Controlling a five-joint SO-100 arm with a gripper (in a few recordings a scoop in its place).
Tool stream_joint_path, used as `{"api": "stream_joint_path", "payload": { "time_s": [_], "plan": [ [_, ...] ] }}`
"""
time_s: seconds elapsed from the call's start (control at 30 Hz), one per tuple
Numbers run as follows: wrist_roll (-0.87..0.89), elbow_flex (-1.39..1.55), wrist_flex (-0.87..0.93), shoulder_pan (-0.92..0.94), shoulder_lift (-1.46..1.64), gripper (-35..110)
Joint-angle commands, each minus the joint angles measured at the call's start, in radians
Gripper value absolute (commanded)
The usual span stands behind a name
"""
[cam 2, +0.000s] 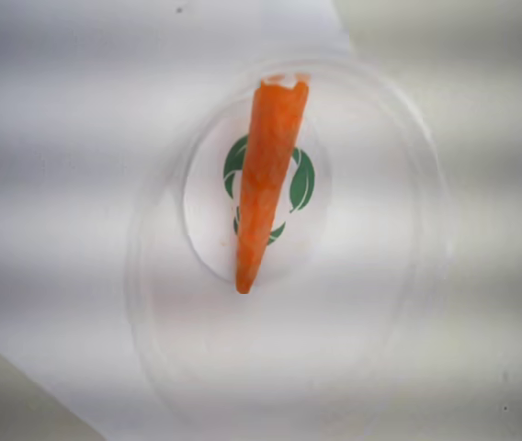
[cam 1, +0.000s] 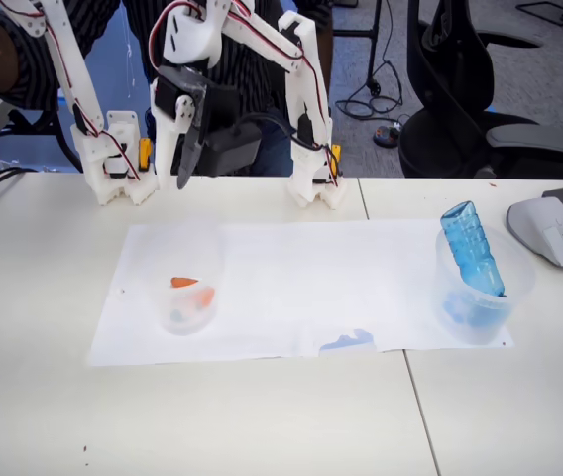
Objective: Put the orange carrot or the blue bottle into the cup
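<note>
The cup point(cam 1: 189, 283), a clear thin tumbler, stands on the left part of a white paper sheet point(cam 1: 301, 288). The orange carrot point(cam 1: 184, 283) is inside it. From above in the wrist view, the carrot point(cam 2: 266, 184) leans in the cup point(cam 2: 371, 276) with its thin tip down, over a green mark on the base. My gripper point(cam 1: 170, 181) hangs well above the cup and a little behind it, pointing down, jaws slightly parted with nothing between them. The blue bottle point(cam 1: 472, 248) leans inside a wider frosted tub point(cam 1: 450, 297) on the sheet's right end.
A grey device point(cam 1: 549, 230) lies on the table right of the tub. A small blue scrap point(cam 1: 347, 343) sits at the paper's front edge. The arm's base point(cam 1: 316, 183) stands at the table's back edge, with a person behind it.
</note>
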Motion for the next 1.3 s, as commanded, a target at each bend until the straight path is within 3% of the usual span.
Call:
{"api": "stream_joint_path", "payload": {
  "time_s": [0.0, 0.37, 0.7, 0.93, 1.27],
  "plan": [
    [0.008, -0.048, 0.017, 0.021, 0.219, 6],
    [0.005, 0.288, 0.017, -0.011, 0.607, 4],
    [0.014, 0.661, 0.015, -0.267, 1.005, 4],
    [0.169, 0.859, 0.011, -0.410, 1.189, 4],
    [0.187, 1.181, -0.153, -0.591, 1.437, 4]
  ]
}}
